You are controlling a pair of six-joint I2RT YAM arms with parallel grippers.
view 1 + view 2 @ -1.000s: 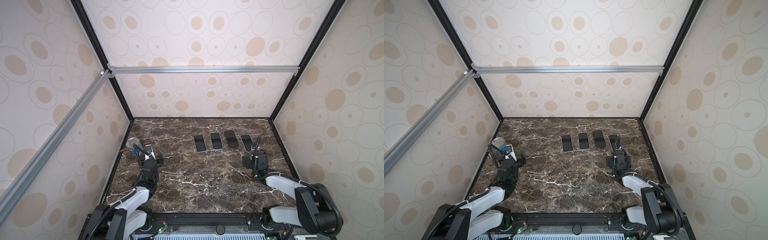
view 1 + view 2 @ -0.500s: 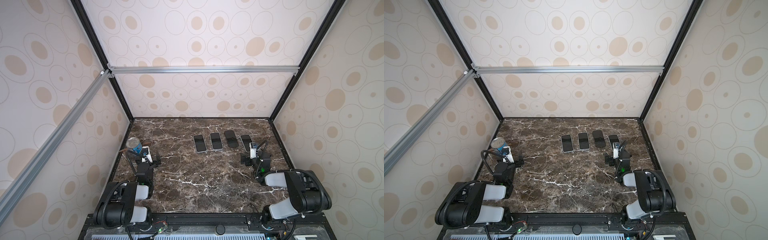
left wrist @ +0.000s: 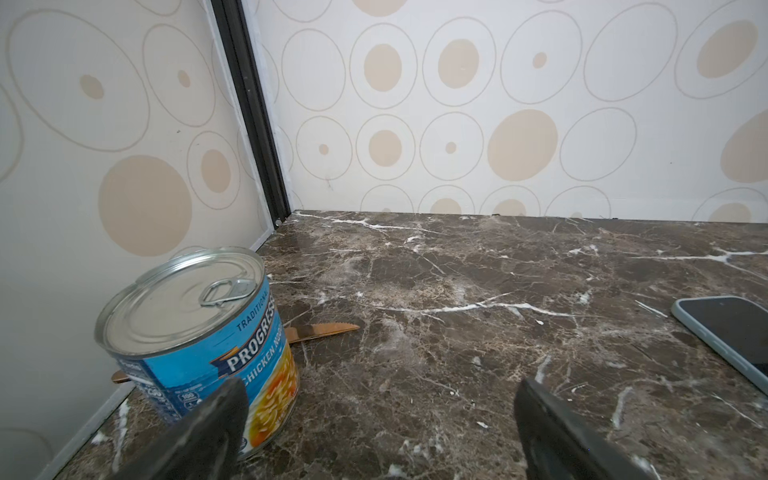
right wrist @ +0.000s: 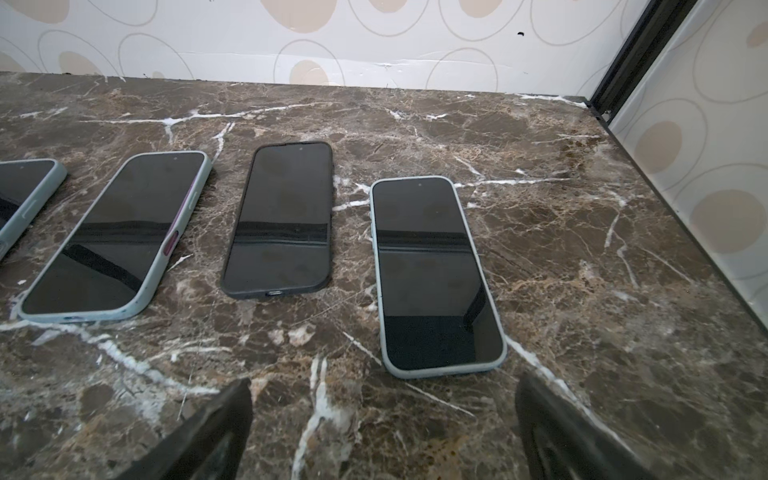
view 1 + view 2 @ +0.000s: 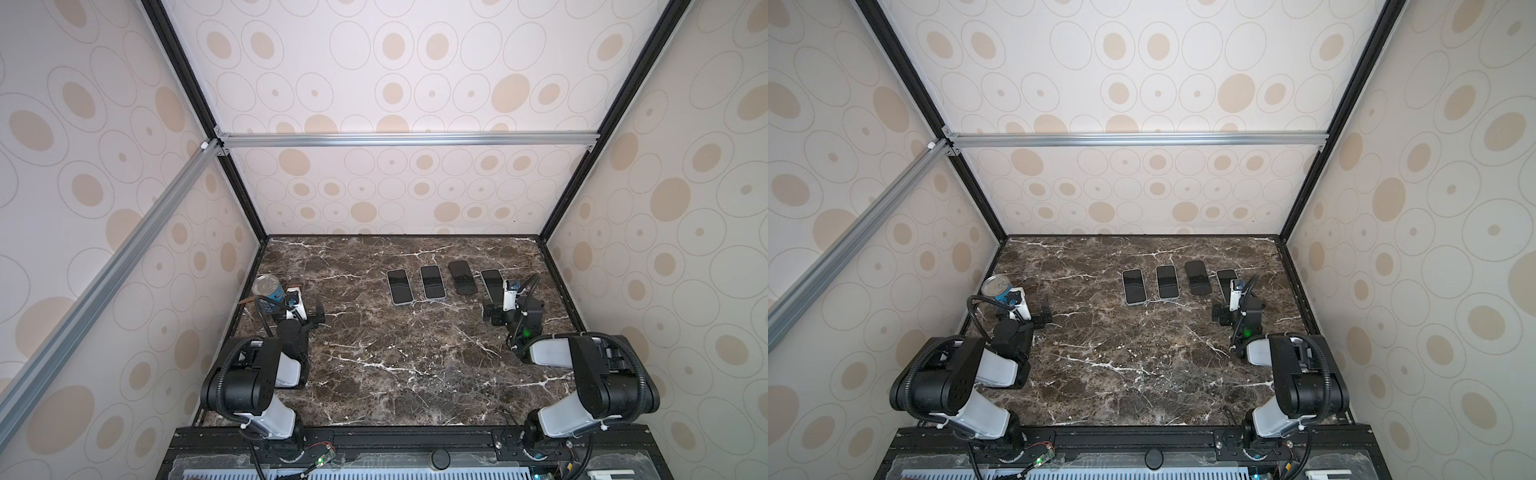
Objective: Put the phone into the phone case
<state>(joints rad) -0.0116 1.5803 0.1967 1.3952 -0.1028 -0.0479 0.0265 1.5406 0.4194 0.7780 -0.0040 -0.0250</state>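
Observation:
Several phones lie screen up in a row at the back of the marble table (image 5: 395, 357). The rightmost phone (image 4: 432, 274) (image 5: 491, 281) has a thin pale blue rim; I cannot tell whether that rim is a case. Beside it lies a phone in a black phone case (image 4: 282, 220) (image 5: 462, 277), then one in a pale blue case with purple buttons (image 4: 120, 237) (image 5: 432, 282). My right gripper (image 4: 382, 432) (image 5: 514, 312) stands open and empty just short of the rightmost phone. My left gripper (image 3: 380, 432) (image 5: 301, 320) is open and empty at the left wall.
A blue soup can (image 3: 195, 332) (image 5: 268, 291) stands against the left wall, close to my left gripper's finger. A wooden knife (image 3: 320, 330) lies behind the can. Patterned walls enclose the table on three sides. The leftmost phone (image 3: 731, 336) (image 5: 400, 286) lies right of the left gripper.
Both arms have folded up, their elbows moved forward, away from the front edge, while the grippers stay about where they were. The left jaws have spread slightly wider.

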